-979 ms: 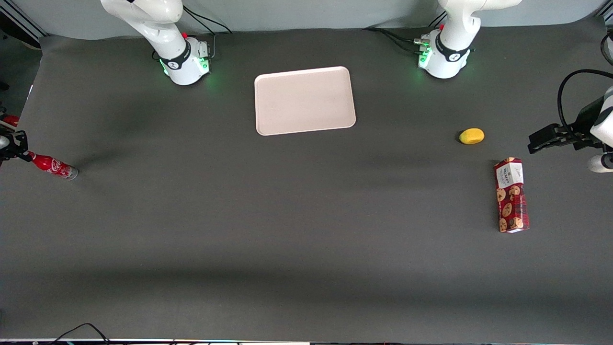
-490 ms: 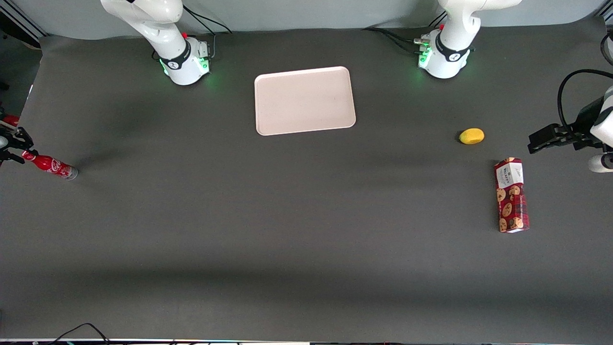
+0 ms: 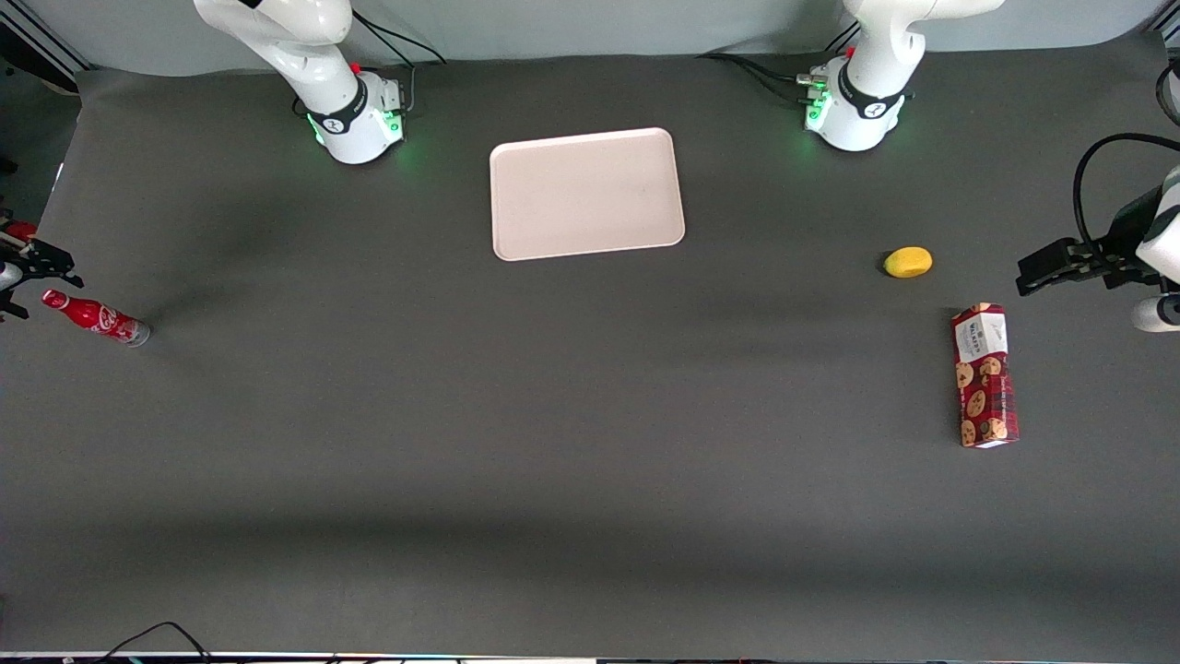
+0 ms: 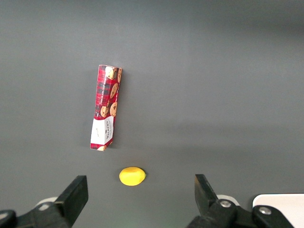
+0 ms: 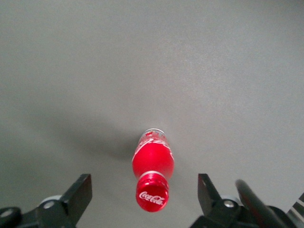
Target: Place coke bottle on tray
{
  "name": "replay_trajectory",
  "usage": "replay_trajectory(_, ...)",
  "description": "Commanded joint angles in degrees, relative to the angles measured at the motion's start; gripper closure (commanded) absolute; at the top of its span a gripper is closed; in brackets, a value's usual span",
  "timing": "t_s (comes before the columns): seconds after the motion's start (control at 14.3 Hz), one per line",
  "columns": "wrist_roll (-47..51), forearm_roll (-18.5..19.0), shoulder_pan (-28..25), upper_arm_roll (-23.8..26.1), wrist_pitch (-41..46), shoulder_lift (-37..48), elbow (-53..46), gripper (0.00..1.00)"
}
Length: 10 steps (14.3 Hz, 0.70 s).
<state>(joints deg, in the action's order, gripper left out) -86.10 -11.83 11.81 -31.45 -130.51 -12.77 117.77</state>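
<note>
The coke bottle [image 3: 97,319] is small and red with a white logo and a silvery base. It stands on the dark mat at the working arm's end of the table. My right gripper [image 3: 32,281] hangs above its cap, open and empty. In the right wrist view I look straight down on the red cap of the bottle [image 5: 153,159], and the gripper [image 5: 143,183] has one finger on each side of it with wide gaps. The pale pinkish tray [image 3: 586,192] lies empty between the two arm bases, well away from the bottle. Its corner shows in the left wrist view [image 4: 280,209].
A yellow lemon-like fruit [image 3: 908,262] and a red cookie box [image 3: 985,375] lie toward the parked arm's end; both show in the left wrist view, fruit [image 4: 132,175] and box [image 4: 106,107]. The working arm's base [image 3: 355,115] stands beside the tray.
My right gripper has opened above the bottle's cap, so the whole cap shows now. Its fingers look wider apart. The bottle has not moved.
</note>
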Motion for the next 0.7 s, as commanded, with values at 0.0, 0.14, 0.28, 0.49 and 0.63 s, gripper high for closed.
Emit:
replay_trajectory(0.0,-2.75,-0.83,-0.03,-0.80,-0.80,-0.76,-0.26,0.19)
replay_trajectory(0.14,-3.45,-1.27,-0.03,-1.07,-0.80,-1.20,-0.26,0.36)
replay_trajectory(0.28,-3.90,-1.53,-0.03,-1.07,-0.80,-1.29,-0.18,0.51)
replay_trajectory(0.49,-3.81,-1.44,-0.20,-1.15,-0.71,-1.29,-0.26,0.80)
replay_trajectory(0.63,-3.46,-1.45,-0.55,-1.15,-0.62,-1.12,-0.26,0.94)
